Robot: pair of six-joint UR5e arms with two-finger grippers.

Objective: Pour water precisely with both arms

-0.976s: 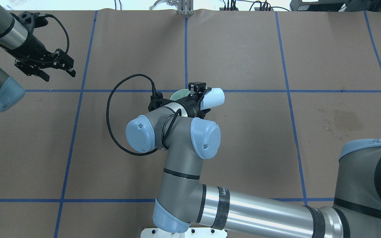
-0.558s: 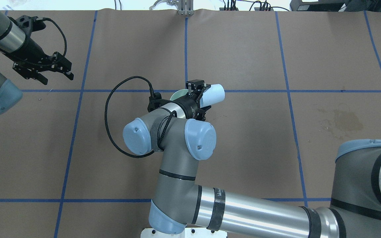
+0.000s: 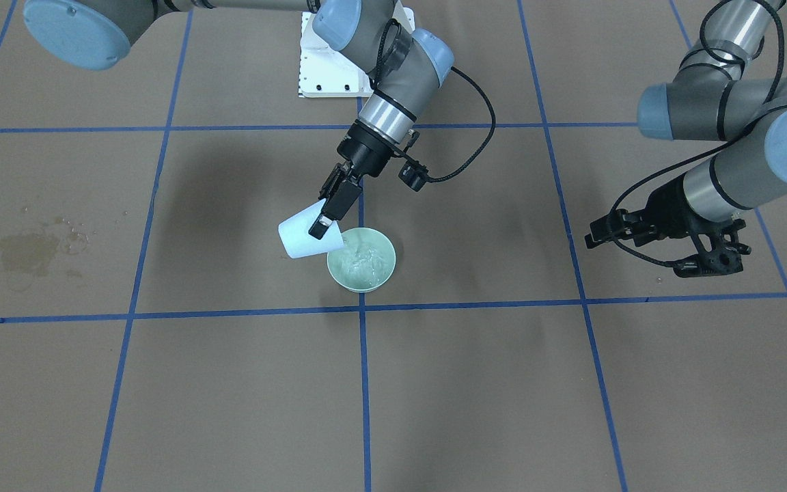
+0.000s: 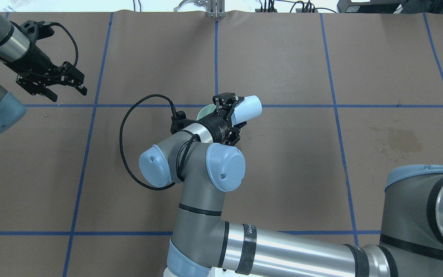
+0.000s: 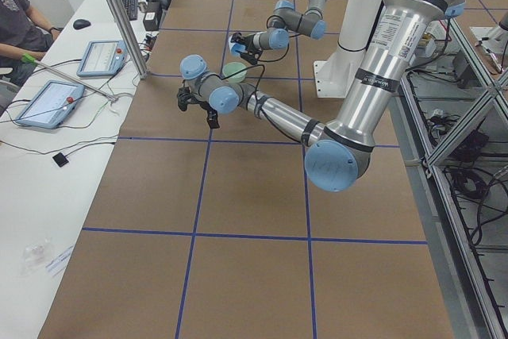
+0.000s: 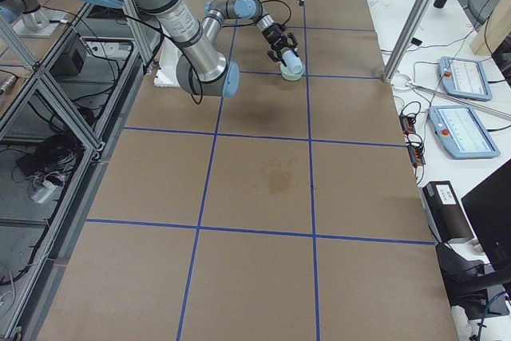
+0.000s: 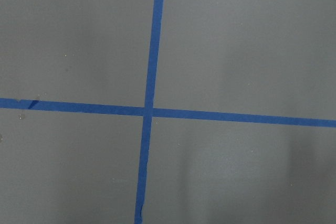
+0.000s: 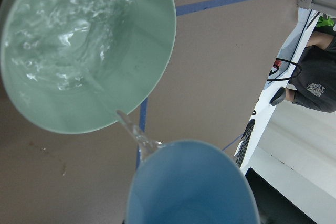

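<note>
Nearest the robot's base, the right arm (image 4: 244, 246) reaches forward from the near edge of the surface (image 4: 283, 57) toward its middle. Its wrist bends down over the crossing of blue tape lines (image 3: 362, 307). At the end of it, the right gripper (image 3: 325, 217) is clamped on a light blue cup (image 3: 298, 240), one finger on each side of the cup's wall, closed only as far as the cup's width allows. The cup is tipped well over on its side. Its base points toward the surface's right edge and its mouth toward a pale green bowl (image 3: 361, 288).

The bowl stands on the surface just beyond the gripper, close to the tape crossing in the middle. In the right wrist view the cup's lip (image 8: 157, 145) hangs just beside the bowl's rim (image 8: 170, 30) and above it. A thin clear stream of water (image 8: 131, 128) runs from the lip down the bowl's inner wall. The water gathered in the bowl (image 8: 58, 35) is rippled and glossy, with white glints across it.

Farther out, toward the far left corner of the surface, the left gripper (image 4: 67, 90) hangs above the brown paper, well apart from the cup and bowl. Its fingers are spread wide with nothing between them. The left wrist view shows only another tape crossing (image 7: 148, 111) beneath it.

Near the right edge of the surface lies a dark damp stain (image 4: 398, 140) with a few droplets around it.
</note>
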